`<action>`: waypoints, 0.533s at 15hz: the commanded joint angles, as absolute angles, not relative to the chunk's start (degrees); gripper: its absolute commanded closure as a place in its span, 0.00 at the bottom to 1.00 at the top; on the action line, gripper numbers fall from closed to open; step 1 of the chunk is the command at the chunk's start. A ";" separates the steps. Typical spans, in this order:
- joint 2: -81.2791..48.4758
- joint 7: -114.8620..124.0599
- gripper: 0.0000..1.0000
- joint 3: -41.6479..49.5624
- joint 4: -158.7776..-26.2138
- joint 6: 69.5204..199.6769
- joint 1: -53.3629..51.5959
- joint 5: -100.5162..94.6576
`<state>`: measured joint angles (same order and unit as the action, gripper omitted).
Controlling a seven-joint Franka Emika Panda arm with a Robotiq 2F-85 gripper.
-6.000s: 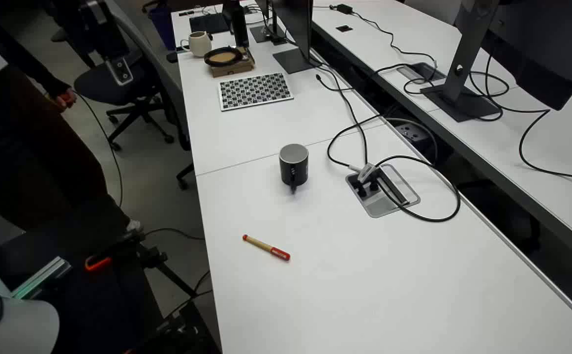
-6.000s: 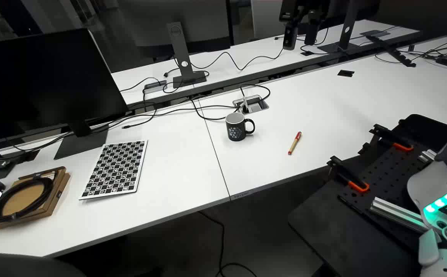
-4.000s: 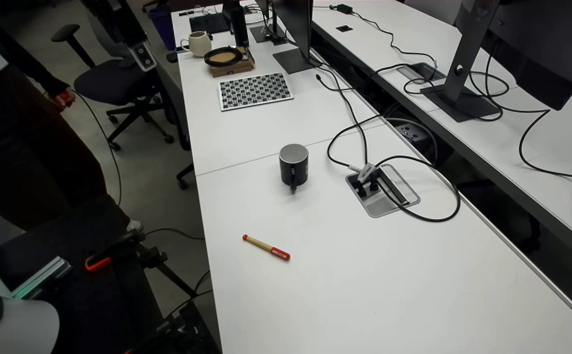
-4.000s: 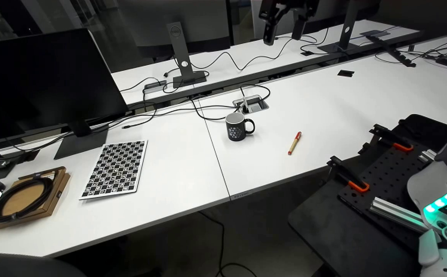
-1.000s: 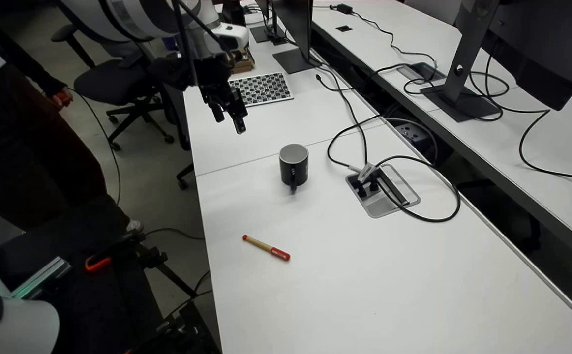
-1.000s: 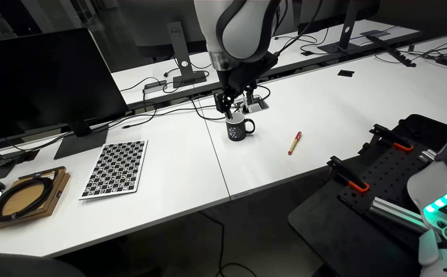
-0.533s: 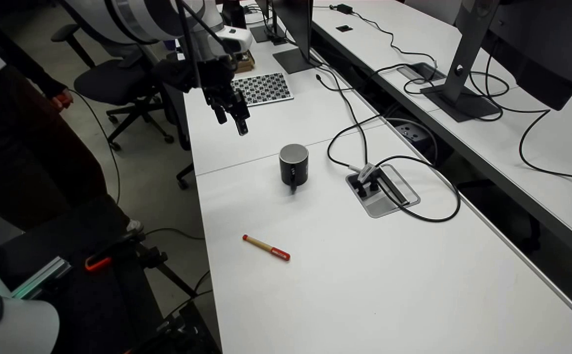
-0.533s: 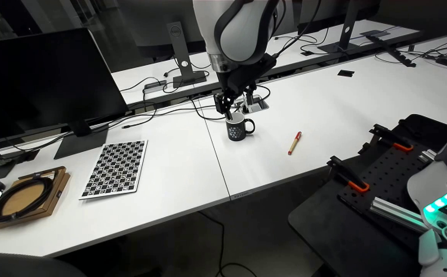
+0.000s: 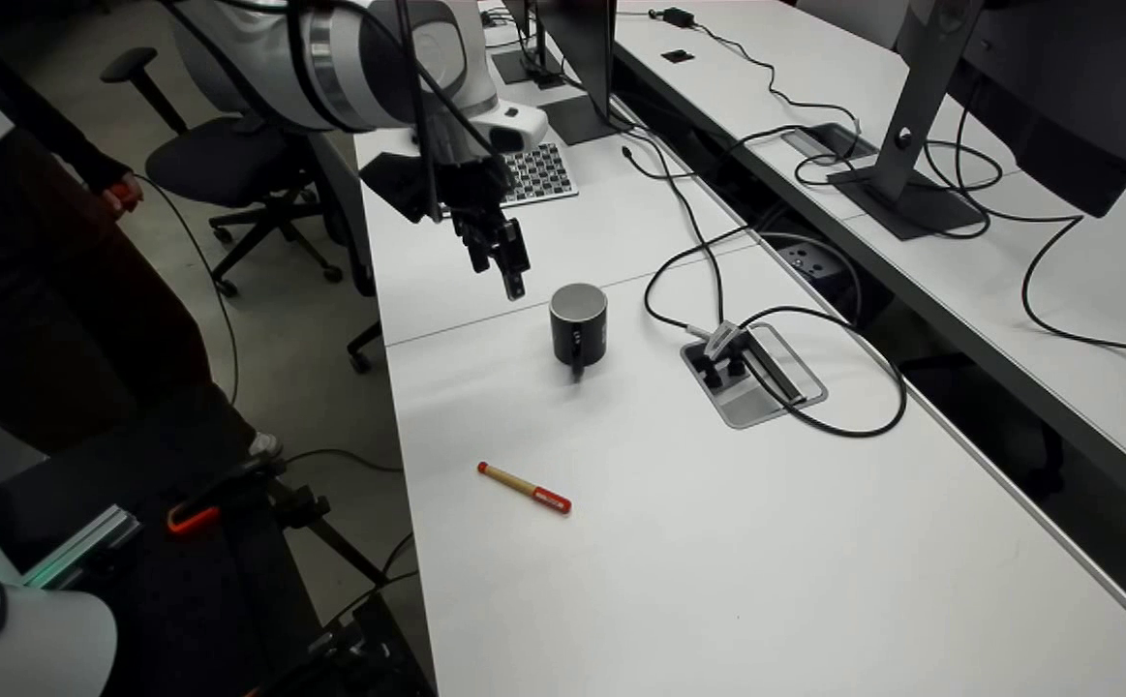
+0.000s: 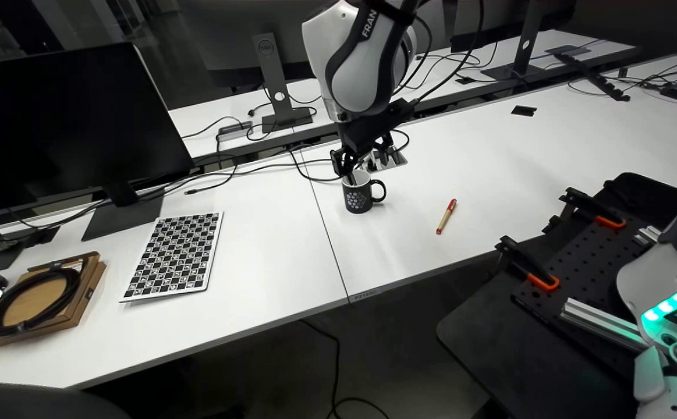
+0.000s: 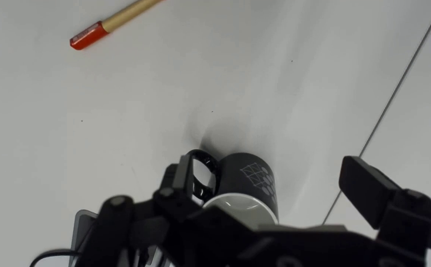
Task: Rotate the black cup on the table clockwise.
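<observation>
The black cup (image 9: 579,334) stands upright on the white table (image 9: 679,561), its handle toward the camera. In an exterior view the cup (image 10: 358,201) shows a grey hexagon pattern and its handle at right. My gripper (image 9: 498,276) is open and empty, above and left of the cup there; the gripper (image 10: 367,169) overlaps the cup's rim in an exterior view. In the wrist view the cup (image 11: 245,176) lies between the spread fingers of the gripper (image 11: 272,180), nearer the left finger, which overlaps the handle. Part of the rim is hidden by the gripper. I cannot tell any contact.
A red-and-tan pen (image 9: 524,488) lies on the table near the cup. A power outlet box (image 9: 754,376) with looping black cables (image 9: 901,387) is beside it. A checkered board (image 10: 175,256), a cardboard box with coiled cable (image 10: 41,299) and a monitor (image 10: 70,128) stand farther along.
The arm came into view over the table. In the last half second my gripper moved closer to the cup and slightly lower, staying open. The cup and pen have not moved.
</observation>
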<state>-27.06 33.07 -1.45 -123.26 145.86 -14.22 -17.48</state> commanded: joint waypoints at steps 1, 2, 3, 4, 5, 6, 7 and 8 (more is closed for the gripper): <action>-33.34 35.45 0.00 1.92 -116.38 145.43 -16.59 -15.80; -34.35 35.79 0.00 2.57 -115.31 145.28 -16.86 -15.71; -35.41 35.90 0.00 3.04 -114.19 145.24 -16.89 -15.39; -36.34 35.78 0.00 3.43 -113.13 145.09 -16.93 -15.17; -37.31 34.90 0.00 3.48 -112.08 145.25 -16.56 -14.64; -38.26 34.97 0.00 3.97 -110.90 144.82 -16.72 -14.44; -39.28 34.92 0.00 4.29 -109.53 144.19 -16.62 -13.97; -40.20 35.01 0.00 4.63 -108.20 143.63 -16.54 -13.50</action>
<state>-36.27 34.99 2.98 -113.67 145.68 -15.61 -15.54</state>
